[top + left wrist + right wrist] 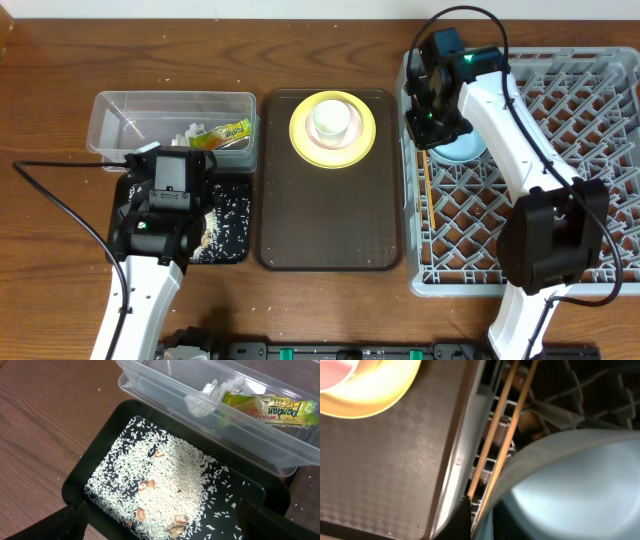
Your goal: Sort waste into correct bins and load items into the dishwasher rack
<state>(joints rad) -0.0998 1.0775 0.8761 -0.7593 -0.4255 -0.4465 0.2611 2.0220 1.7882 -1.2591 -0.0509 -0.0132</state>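
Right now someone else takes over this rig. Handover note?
Left gripper: open, empty, hovering over the black tray.
Right gripper: directly above the light blue bowl; nearly shut and closing.
Done: snack wrapper and tissue in the clear tub; rice in the black tray; chopsticks at the left edge of the dishwasher rack.
Left: yellow plate, pink bowl and white cup, stacked on the brown serving tray, go into the rack.
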